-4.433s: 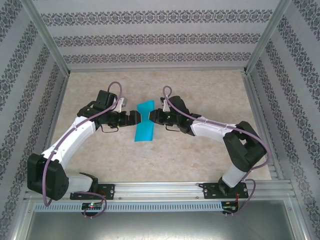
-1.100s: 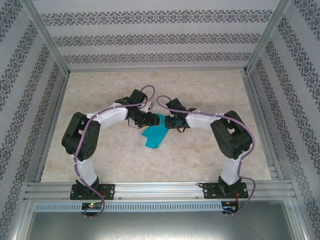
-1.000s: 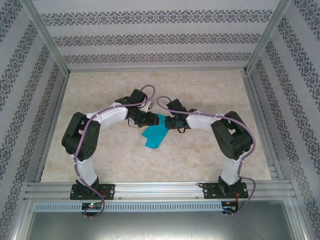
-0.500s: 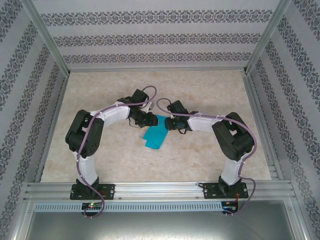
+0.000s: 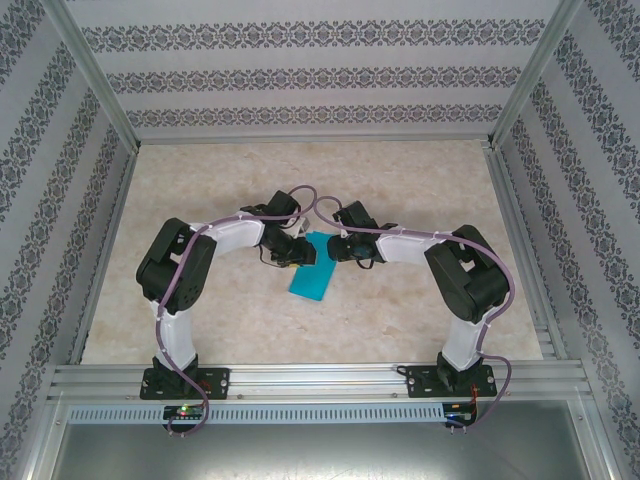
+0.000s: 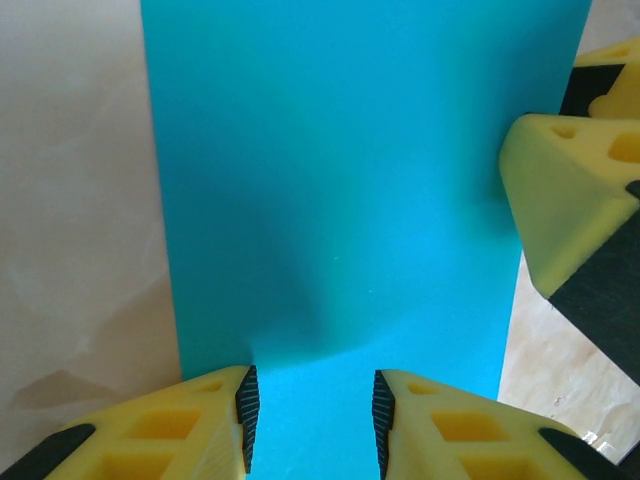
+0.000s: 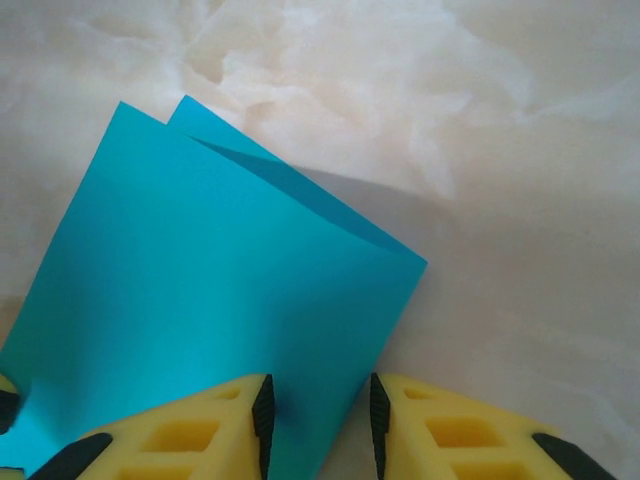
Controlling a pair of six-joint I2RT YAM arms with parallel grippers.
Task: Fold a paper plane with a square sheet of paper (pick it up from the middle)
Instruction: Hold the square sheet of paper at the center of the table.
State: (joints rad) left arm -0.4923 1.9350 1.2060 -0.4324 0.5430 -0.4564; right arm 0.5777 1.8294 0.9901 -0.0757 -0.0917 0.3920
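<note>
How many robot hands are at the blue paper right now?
2. The left hand is over the left side of the blue paper, the right hand at its right edge.

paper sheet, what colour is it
The paper sheet is plain teal-blue, no pattern; it shows best in the left wrist view.

The sheet of paper (image 5: pixel 312 277) is plain teal, matt and smooth. Toward 11 o'clock in the right wrist view, two thin layers part along a sharp crease. The table (image 5: pixel 420 180) has a pale, stone-look top, smooth with a faint sheen. The left gripper (image 6: pixel 312 385) and right gripper (image 7: pixel 318 385) have fingers (image 6: pixel 160 435) of matt yellow plastic with moulded hollows, faced by black ribbed pads (image 6: pixel 247 415). The arms (image 5: pixel 230 232) wear white and black plastic shells, slightly glossy, and carry smooth purple cables (image 5: pixel 300 190). At 6 o'clock run rails (image 5: pixel 320 378) of bare brushed metal. The walls (image 5: pixel 320 70) at 9, 12 and 3 o'clock are matt and patterned; whether paper or cloth I cannot tell.
</note>
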